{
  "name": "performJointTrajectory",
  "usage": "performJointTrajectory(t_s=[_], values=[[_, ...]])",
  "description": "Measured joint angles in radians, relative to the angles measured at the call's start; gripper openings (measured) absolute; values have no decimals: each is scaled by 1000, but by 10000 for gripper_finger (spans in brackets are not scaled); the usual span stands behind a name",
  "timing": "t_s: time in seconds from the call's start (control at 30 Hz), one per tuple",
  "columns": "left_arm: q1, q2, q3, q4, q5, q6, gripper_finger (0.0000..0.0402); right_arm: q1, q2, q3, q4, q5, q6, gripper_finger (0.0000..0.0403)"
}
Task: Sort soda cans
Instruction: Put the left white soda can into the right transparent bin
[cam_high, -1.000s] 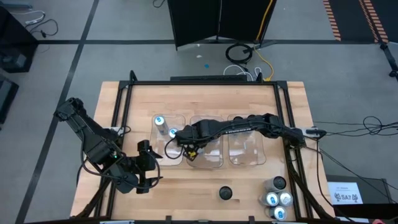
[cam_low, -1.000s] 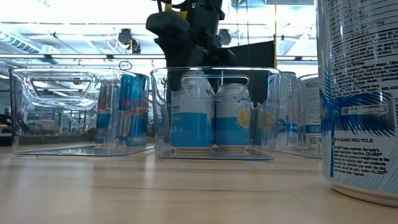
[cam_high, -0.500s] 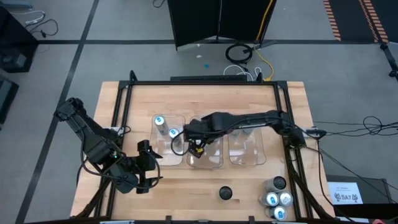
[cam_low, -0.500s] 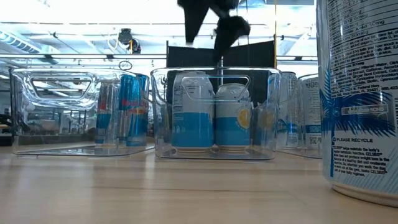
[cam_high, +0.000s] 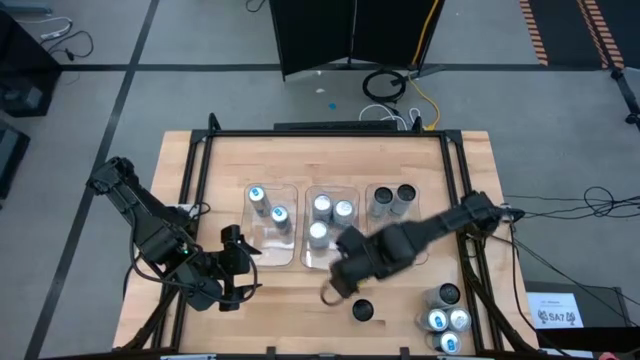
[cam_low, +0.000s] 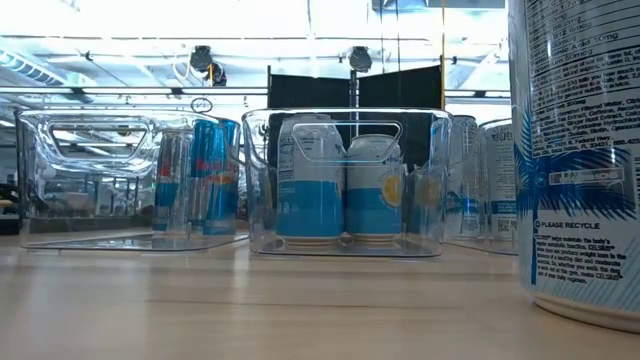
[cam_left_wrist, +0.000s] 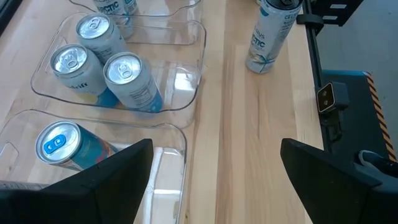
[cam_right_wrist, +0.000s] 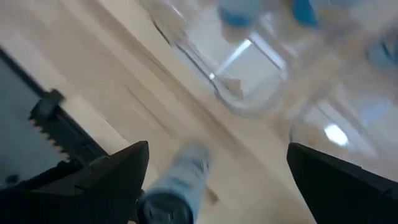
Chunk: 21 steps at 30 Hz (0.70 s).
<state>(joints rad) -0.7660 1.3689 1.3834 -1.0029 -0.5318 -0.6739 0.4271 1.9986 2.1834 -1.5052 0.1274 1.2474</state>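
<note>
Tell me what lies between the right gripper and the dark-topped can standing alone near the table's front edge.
Only bare wood: in the high view the right gripper hangs just beside the dark-topped can.

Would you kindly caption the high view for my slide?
Right end effector open near a dark-topped can; three clear trays hold sorted cans.

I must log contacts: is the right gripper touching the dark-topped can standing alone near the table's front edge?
Apart. The high view shows bare table between the right gripper and the dark-topped can.
</note>
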Motion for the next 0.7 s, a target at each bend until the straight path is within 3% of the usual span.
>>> performJointTrajectory(t_s=[0.3,0.7], values=[[0,0,0,0,0,0,361,167,11,0,-60,58,377,375],[0,0,0,1,0,0,361,217,86,0,14,59,390,375]])
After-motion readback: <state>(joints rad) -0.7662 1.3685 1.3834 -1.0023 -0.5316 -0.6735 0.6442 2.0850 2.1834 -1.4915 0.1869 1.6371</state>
